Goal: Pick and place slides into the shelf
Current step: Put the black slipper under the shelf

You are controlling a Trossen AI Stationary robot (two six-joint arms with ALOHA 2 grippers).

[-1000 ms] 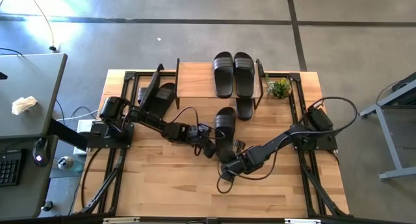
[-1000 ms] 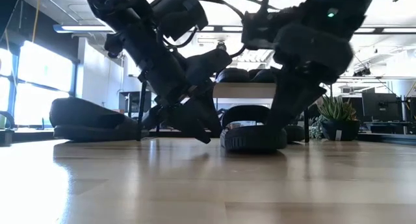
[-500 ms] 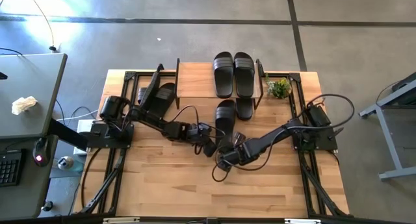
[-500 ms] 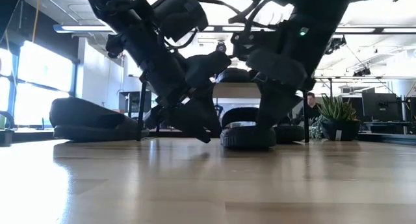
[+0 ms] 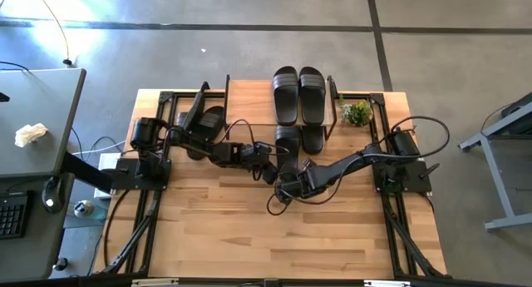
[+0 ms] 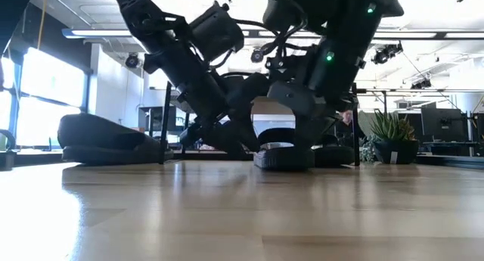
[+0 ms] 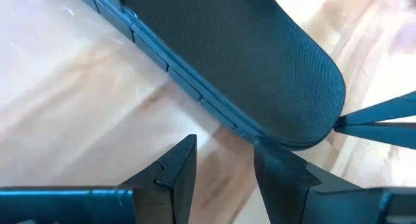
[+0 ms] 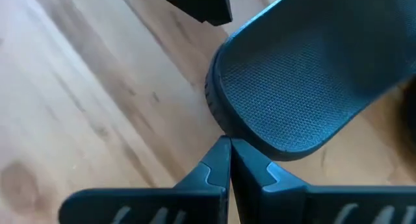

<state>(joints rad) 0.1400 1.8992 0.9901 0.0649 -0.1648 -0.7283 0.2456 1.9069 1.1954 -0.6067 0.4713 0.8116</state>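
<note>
R pincer (image 8: 229, 160), shut, empty, has pushed slide (image 5: 288, 145) nearer shelf (image 5: 249, 101); L pincer (image 7: 221, 160) part-open beside heel. Insertion underway.

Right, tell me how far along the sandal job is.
Done: two sandals sit side by side on the shelf top. In hand: both arms work one sandal on the table in front of the shelf; the shut right end effector presses at its end, and the open left end effector has one finger against its edge. Left: that one, another poking out under the shelf, and the sandals left of the shelf.
</note>
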